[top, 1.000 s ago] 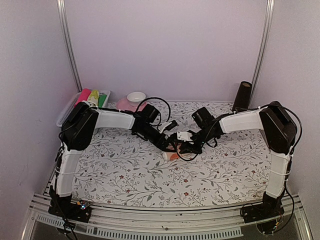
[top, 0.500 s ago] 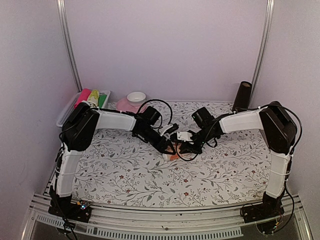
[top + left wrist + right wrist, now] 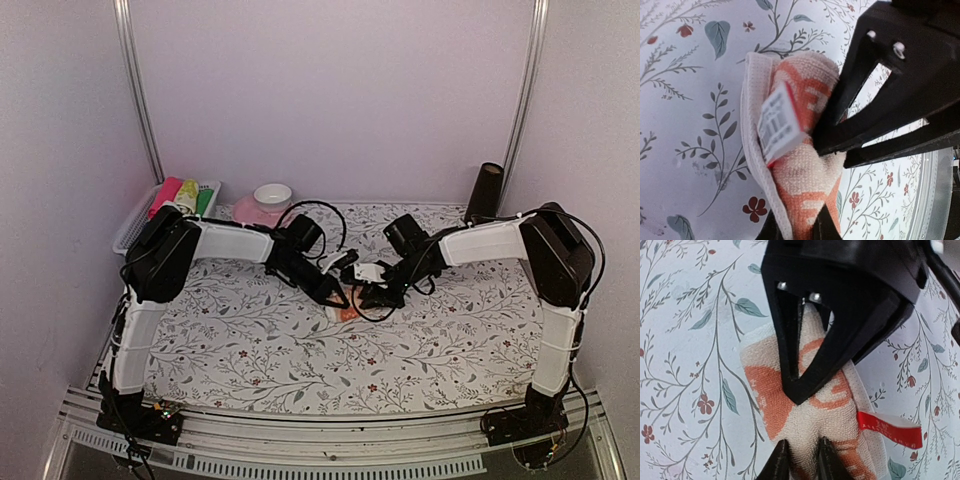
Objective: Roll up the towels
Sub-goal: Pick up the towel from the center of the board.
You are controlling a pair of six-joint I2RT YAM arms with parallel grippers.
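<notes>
One towel, peach-orange with pale prints (image 3: 345, 313), lies rolled in the middle of the floral sheet. My two grippers meet over it from opposite sides. In the left wrist view the left gripper (image 3: 796, 227) is shut on a pinch of the roll (image 3: 805, 185), close to its white edge and its white-and-red label (image 3: 780, 125). The right arm's black fingers (image 3: 880, 100) press on the roll from the other side. In the right wrist view the right gripper (image 3: 801, 460) pinches a fold of the towel (image 3: 765, 390), and the left arm's fingers (image 3: 840, 330) lie across the roll.
A basket (image 3: 135, 225) with pink, yellow and green items sits at the back left. A pink and white bowl (image 3: 268, 200) stands beside it. A dark cylinder (image 3: 486, 190) stands at the back right. The floral sheet (image 3: 250, 340) covers the table.
The left gripper has closed from wide open onto the towel roll and moved slightly toward the front. The right gripper has stayed on the roll.
</notes>
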